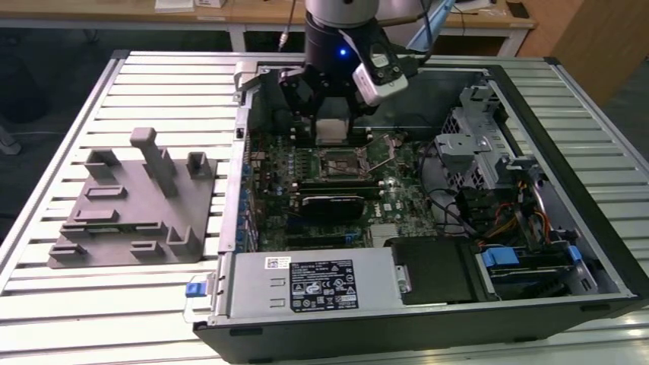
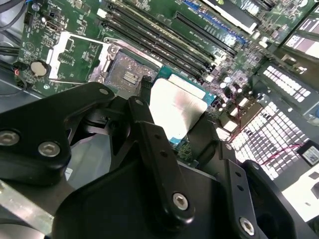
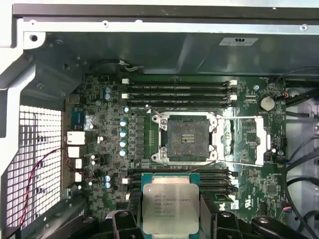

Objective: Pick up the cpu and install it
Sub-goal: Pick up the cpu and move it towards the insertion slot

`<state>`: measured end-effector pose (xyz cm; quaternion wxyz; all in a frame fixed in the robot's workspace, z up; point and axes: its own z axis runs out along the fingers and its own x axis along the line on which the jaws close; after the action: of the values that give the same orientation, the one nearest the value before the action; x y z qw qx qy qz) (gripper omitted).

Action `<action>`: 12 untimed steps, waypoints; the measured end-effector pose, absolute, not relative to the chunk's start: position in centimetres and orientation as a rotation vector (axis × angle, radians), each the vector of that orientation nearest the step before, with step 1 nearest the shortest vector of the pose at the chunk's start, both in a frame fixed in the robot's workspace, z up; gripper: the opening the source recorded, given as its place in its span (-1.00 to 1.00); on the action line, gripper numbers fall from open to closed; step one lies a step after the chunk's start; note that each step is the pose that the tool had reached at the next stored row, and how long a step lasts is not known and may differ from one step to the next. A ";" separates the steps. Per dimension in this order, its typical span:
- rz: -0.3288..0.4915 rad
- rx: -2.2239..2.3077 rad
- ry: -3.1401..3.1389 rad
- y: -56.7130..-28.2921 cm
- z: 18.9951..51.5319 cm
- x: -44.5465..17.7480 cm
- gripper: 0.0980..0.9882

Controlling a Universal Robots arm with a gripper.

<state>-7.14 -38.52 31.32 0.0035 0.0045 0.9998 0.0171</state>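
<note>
One cpu [image 3: 165, 207], one claw [image 1: 330, 125], one open computer case [image 1: 406, 334], one motherboard [image 3: 249, 109], one empty socket [image 3: 187, 137] and one grey fixture [image 1: 132, 205].

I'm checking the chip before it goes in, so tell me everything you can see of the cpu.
The cpu is a small flat square chip: a pale silver-grey metal lid with faint print, on a green board whose edge shows around it. It sits lid up, roughly parallel to the motherboard, gripped by the claw, whose black fingers press on two opposite sides. It hangs above the memory slots beside the open socket, not yet in it.
</note>
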 end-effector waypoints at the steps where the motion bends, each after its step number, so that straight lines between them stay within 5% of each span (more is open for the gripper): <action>1: 0.054 0.014 3.135 -38.4 31.2 -7.1 0.00; 12: 0.054 0.014 3.140 -37.5 30.5 -6.4 0.00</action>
<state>-6.44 -37.46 30.45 0.0007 0.0046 0.9998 0.0171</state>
